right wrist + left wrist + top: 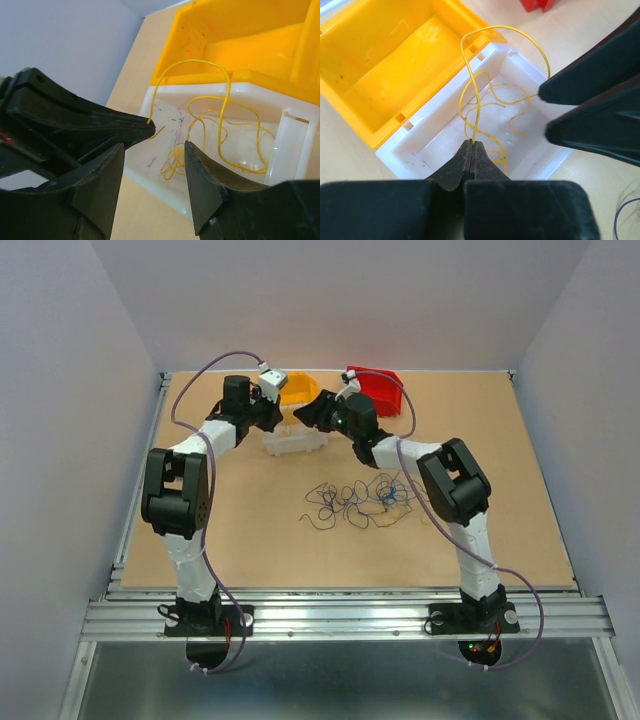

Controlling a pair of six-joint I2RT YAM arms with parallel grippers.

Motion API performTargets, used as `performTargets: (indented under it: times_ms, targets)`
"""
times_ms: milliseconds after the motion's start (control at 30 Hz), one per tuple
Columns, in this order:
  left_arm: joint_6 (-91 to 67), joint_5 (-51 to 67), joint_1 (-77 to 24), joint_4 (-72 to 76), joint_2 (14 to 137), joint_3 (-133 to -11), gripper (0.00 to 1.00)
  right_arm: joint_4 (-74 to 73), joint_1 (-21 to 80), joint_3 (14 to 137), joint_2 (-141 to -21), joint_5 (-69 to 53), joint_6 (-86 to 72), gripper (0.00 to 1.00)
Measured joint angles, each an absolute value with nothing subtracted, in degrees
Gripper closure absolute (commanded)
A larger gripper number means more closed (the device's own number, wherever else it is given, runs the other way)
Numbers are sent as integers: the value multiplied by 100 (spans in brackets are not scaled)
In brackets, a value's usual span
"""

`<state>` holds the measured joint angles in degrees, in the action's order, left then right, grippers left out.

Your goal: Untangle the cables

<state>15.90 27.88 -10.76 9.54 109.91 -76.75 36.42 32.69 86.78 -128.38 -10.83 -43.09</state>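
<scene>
Yellow wire (pixel 476 100): curly loops lie inside the white bin (pixel 400 162), and one strand rises out of it to the left hand
Other cables (pixel 355 502): blue, dark and pale, tangled on the bench (pixel 250 540) between the arms, well apart from the bins
Left hand (pixel 471 150): fully closed, pinching the yellow strand at its tips above the bin's near wall
Right hand (pixel 152 150): fingers spread apart, holding nothing, just beside the wire's high loop
Risk: the springy loop arches up past the rim, so on release it may flick out or catch a right finger
Edges: the white bin sits against the yellow bin (pixel 350 120), with the red bin (pixel 380 390) near
Open room: both hands crowd over the bin; bare bench lies toward the tangle
</scene>
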Motion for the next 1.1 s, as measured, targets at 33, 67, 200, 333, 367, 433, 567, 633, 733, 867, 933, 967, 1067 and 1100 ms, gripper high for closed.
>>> performTargets:
  times_ms: [33, 67, 200, 333, 367, 433, 567, 633, 733, 867, 933, 967, 1067, 1100]
  targets:
    - [1605, 2757, -1063, 897, 10991, -7695, 100, 3597, 3269, 8628, -12722, -1103, -4298, 43]
    - [1619, 2740, -1063, 862, 10991, -7706, 100, 3546, 3269, 8600, -12632, -1125, -4289, 43]
    - [1717, 2692, -1068, 539, 11000, -7865, 100, 3350, 3269, 8353, -12180, -1177, -4152, 42]
    - [1865, 2630, -1098, 224, 11087, -8213, 100, 3186, 3258, 8060, -11771, -1116, -3955, 42]
    - [1929, 2589, -1120, 110, 11122, -8305, 100, 3138, 3251, 8044, -11712, -1074, -3887, 42]
    - [2058, 2515, -1157, -123, 11159, -8425, 100, 3063, 3214, 8044, -11677, -1000, -3771, 43]
    - [2329, 2257, -1295, -589, 11163, -8486, 100, 2816, 3076, 8044, -11684, -965, -3653, 43]
    - [2427, 2047, -1393, -755, 11170, -8486, 100, 2744, 2952, 8044, -11705, -965, -3623, 43]
    - [2539, 1776, -1535, -919, 11253, -8530, 100, 2738, 2794, 8047, -11824, -965, -3621, 43]
    - [2650, 1428, -1658, -1087, 11509, -8665, 100, 2635, 2672, 8047, -11985, -941, -3616, 44]
    - [2689, 1297, -1664, -1120, 11638, -8750, 100, 2582, 2663, 8047, -12018, -945, -3594, 45]
    - [2711, 1219, -1660, -1153, 11703, -8799, 100, 2574, 2663, 8047, -12027, -947, -3579, 46]
    - [2744, 1037, -1640, -1245, 11874, -8941, 100, 2569, 2665, 8047, -12042, -998, -3522, 48]
    - [2759, 989, -1640, -1269, 11931, -8991, 98, 2569, 2665, 8049, -12049, -1046, -3483, 49]
